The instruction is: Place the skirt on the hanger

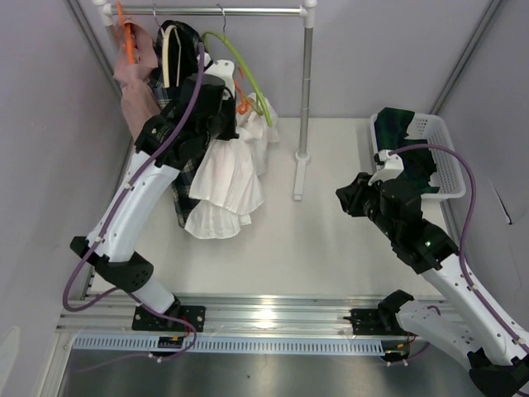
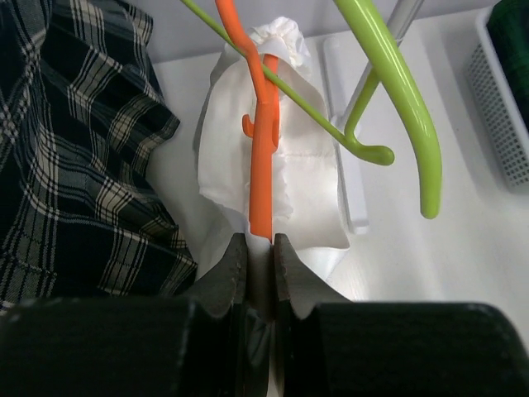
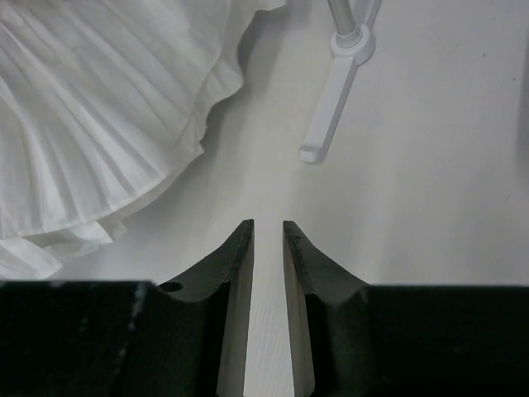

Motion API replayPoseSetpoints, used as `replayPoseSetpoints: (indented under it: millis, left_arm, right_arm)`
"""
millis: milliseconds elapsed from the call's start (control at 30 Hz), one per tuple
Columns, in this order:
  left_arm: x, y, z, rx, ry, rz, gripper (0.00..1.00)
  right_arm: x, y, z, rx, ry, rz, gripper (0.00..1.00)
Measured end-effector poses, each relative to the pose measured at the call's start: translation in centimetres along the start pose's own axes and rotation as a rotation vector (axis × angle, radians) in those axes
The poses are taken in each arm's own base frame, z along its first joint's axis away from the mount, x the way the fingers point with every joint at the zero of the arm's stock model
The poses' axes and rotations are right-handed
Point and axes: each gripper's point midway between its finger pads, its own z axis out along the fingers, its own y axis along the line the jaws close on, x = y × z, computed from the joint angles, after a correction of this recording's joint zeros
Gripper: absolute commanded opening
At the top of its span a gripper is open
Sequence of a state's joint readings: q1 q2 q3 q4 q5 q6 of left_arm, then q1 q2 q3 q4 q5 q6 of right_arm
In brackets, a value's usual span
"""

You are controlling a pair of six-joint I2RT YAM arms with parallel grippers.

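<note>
The white pleated skirt (image 1: 223, 186) hangs from an orange hanger (image 1: 242, 106) below the rack rail (image 1: 248, 11) and ends above the table. My left gripper (image 1: 235, 101) is shut on that hanger; in the left wrist view the orange bar (image 2: 263, 165) runs into my jaws (image 2: 260, 241), with white skirt cloth (image 2: 306, 182) draped round it. My right gripper (image 1: 342, 197) hovers well above the table right of the rack pole. Its jaws (image 3: 268, 225) stand almost closed and hold nothing. The skirt hem (image 3: 99, 124) lies to its upper left.
A green hanger (image 1: 248, 74) hangs beside the orange one, close to my left jaws (image 2: 397, 91). A dark plaid garment (image 2: 74, 165) hangs to the left. The rack pole (image 1: 304, 99) and its foot (image 3: 331, 91) stand mid-table. A white basket (image 1: 442, 157) with dark cloth (image 1: 397, 128) sits right.
</note>
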State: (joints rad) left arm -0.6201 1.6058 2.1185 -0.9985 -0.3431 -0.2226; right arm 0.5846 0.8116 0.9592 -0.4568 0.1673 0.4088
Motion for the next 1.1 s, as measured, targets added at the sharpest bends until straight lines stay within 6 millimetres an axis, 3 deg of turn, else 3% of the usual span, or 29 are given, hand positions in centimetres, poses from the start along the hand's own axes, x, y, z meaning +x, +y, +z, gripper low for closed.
replayPoseSetpoints:
  millis: [300, 500, 700, 1100]
  left_arm:
    - [-1.1, 0.0, -1.0, 0.003, -0.012, -0.012, 0.0]
    - [0.1, 2.4, -0.7, -0.102, 0.035, -0.007, 0.0]
    - [0.0, 5.0, -0.5, -0.185, 0.035, -0.028, 0.0]
    - [-2.8, 9.7, 0.3, -0.301, -0.018, -0.098, 0.0]
  right_arm:
    - [0.4, 0.1, 0.1, -0.008, 0.012, -0.001, 0.25]
    - [0.4, 0.1, 0.1, -0.013, 0.014, -0.001, 0.26]
    - [0.4, 0.2, 0.2, -0.017, 0.017, -0.001, 0.26]
    - [0.5, 0.1, 0.7, -0.021, 0.021, -0.006, 0.26]
